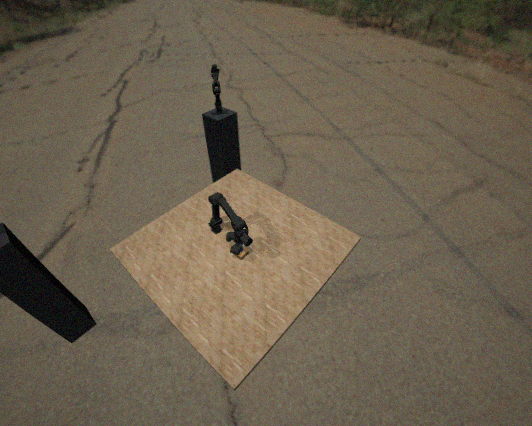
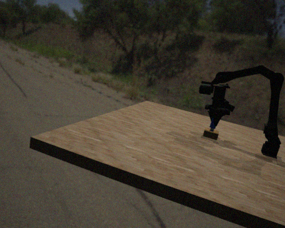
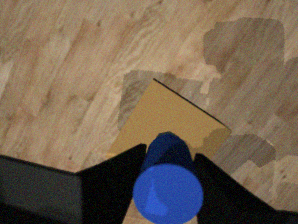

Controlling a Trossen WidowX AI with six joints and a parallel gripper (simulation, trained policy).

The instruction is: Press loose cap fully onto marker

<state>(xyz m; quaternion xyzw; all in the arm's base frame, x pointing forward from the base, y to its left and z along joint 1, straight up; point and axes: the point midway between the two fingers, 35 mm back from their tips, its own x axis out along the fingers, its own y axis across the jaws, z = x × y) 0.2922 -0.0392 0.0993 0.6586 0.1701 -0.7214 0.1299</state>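
Gripper (image 1: 237,248) (image 2: 213,124) (image 3: 169,155) points down, fingers clamped on blue cap (image 2: 212,126) (image 3: 168,194). Cap is over the holder block (image 1: 242,255) (image 2: 211,134) (image 3: 165,115), which sits on wooden table (image 1: 232,320) (image 2: 124,139) (image 3: 50,75). Marker not distinguishable; cannot tell how far cap is seated.

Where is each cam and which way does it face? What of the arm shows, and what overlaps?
Top: high above the table, angled down at it and the road; whole arm shows, small.
Exterior: outside a table corner, slightly above its top, looking across it toward bank and trees; arm in side profile, at right.
Wrist: on the hand, looking down past the fingers at the block; only fingers show, around the blue cap.
Shared: top and exterior both show arm and block.
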